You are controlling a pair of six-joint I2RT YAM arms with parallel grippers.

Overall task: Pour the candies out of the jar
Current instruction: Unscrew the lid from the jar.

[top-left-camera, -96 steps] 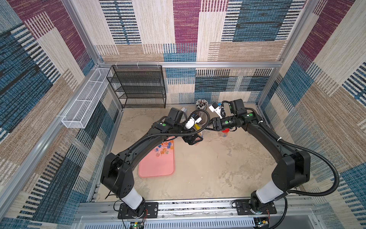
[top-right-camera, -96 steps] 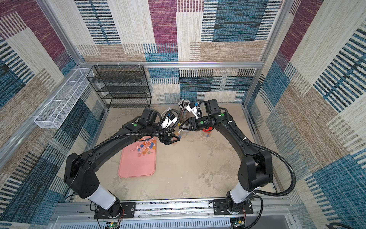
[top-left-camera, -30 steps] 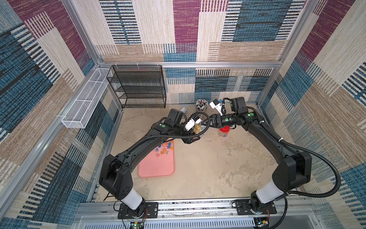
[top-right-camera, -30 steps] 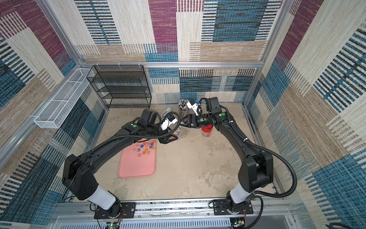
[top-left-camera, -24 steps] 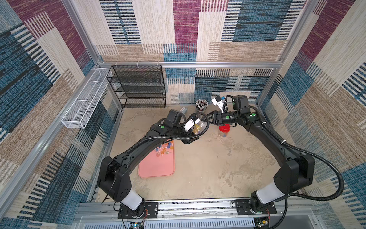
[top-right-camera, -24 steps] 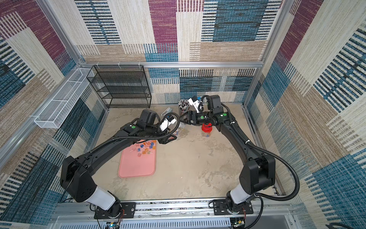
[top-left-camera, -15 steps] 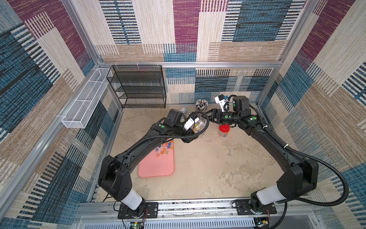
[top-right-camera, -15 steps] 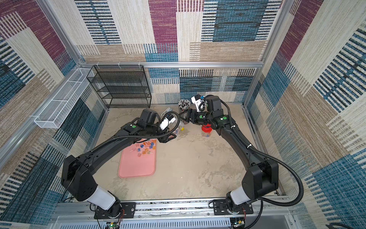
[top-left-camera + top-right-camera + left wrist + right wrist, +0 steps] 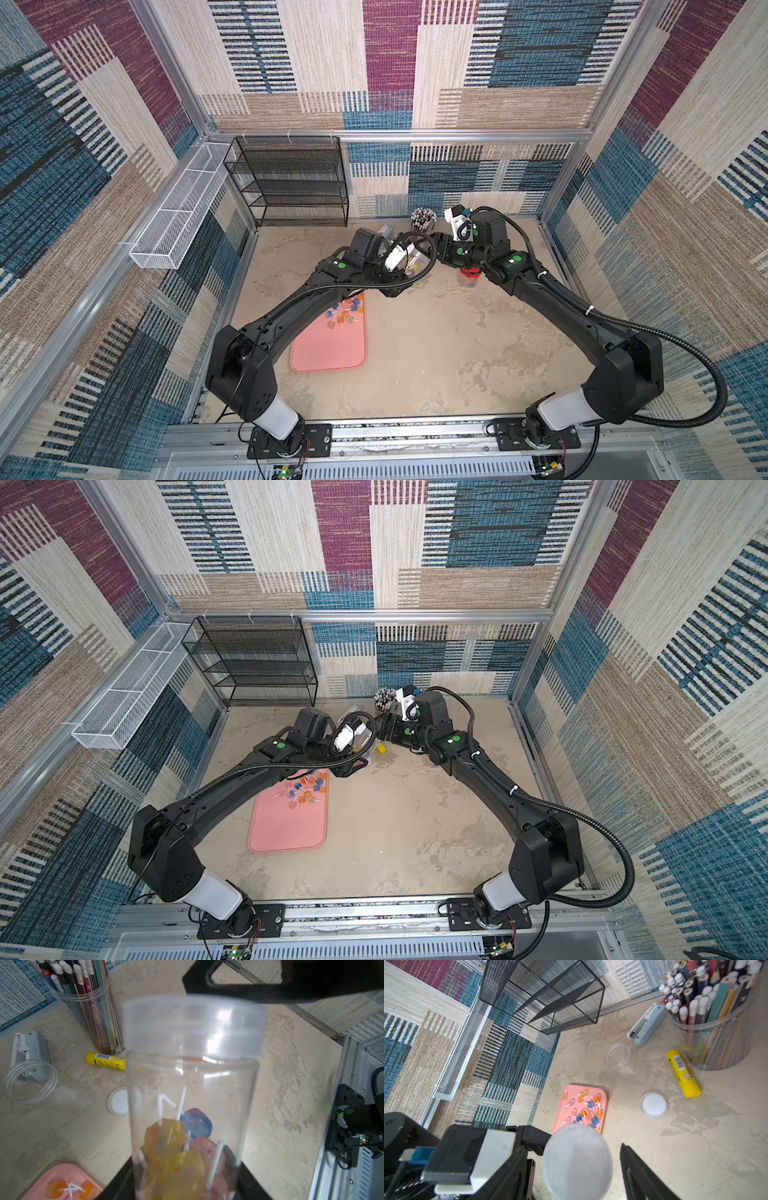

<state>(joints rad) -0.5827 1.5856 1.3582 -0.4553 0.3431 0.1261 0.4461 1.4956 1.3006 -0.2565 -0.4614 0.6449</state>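
Note:
My left gripper is shut on the base end of a clear jar. Several orange, blue and pink candies lie inside it. A translucent lid caps the jar. My right gripper is open and straddles this lid, with a gap on each side. In both top views the two grippers meet at the back middle of the table, left gripper facing right gripper. More candies lie on a pink tray.
An empty clear jar lies on its side near a loose white lid, a yellow glue stick, a stapler and a pencil jar. A red-lidded jar stands under my right arm. A black mesh shelf stands at the back left.
My right gripper has come up to the jar's lid and its jaws have opened wider around it. The left gripper has closed on the jar, shifting it slightly.

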